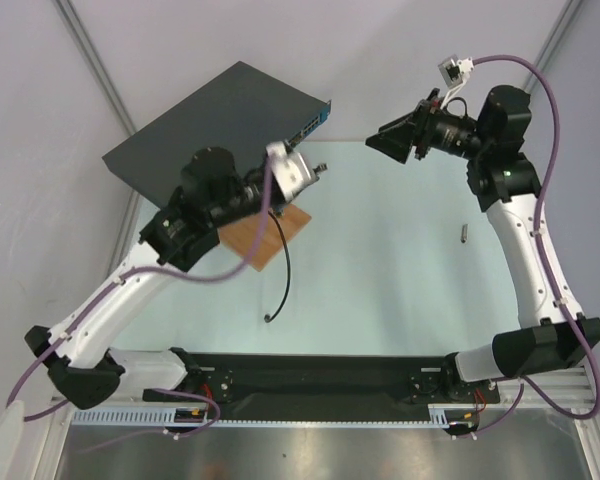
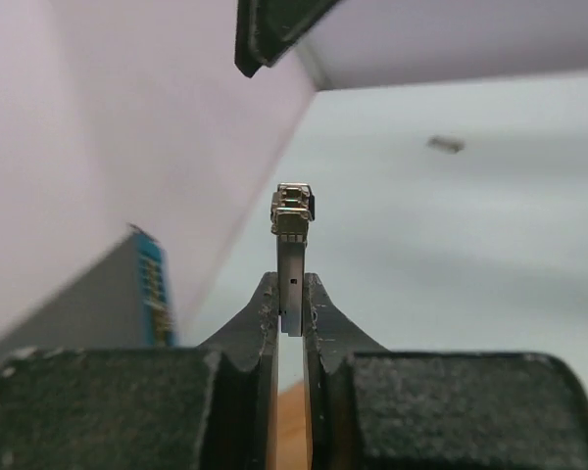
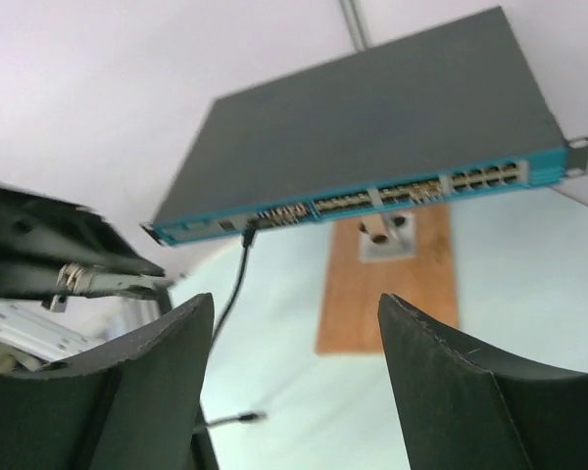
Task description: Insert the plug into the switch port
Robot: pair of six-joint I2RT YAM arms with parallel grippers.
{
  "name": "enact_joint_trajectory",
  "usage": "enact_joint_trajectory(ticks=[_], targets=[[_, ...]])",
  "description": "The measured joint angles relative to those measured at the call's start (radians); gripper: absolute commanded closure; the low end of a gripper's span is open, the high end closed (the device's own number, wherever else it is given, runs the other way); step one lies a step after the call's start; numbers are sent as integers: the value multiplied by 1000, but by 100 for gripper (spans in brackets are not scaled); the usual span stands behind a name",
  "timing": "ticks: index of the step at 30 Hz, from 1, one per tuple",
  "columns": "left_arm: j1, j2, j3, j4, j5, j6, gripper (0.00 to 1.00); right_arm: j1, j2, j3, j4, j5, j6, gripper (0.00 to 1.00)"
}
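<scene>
Left gripper [image 2: 291, 294]: we see it pinching the plug [image 2: 292, 220], near the switch [image 1: 210, 120].
Right gripper [image 3: 294, 305]: spread wide, facing the switch.

Switch [image 1: 210, 120] far left — board [image 1: 265, 242] just in front, cable [image 1: 284, 270] beside board.

The left hand [image 2: 291, 291] was black with a grainy, pale-speckled surface. The plug [image 2: 292, 245] between its fingers was silver metal. To that hand's left, the switch [image 2: 149, 284] showed a dark grey top and a teal-blue front. Ahead of the black right hand [image 3: 294, 323], that front carried rows of pale sockets. The wooden board [image 3: 387, 294] was warm brown, a cable [image 3: 237, 274] black and the table [image 3: 529, 294] pale blue-green.
</scene>
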Motion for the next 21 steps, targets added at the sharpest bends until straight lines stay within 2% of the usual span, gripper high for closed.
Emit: enact_joint_trajectory(ticks=[5,9,12,16,21], targets=[[-207,-107,-204,64,-261,496,100,11,-45,84,-285,79,-198,33],[-285,-124,-335,106,-416,790,100,64,-73,92,-452,159,-337,35],[-320,-123,-396,148,-495,935,100,159,-85,91,-559,218,-439,34],[-358,-123,-487,284,-602,1109,100,265,-119,65,-627,270,-523,34],[-383,-114,-524,403,-674,1221,100,324,-161,26,-642,311,-560,34]])
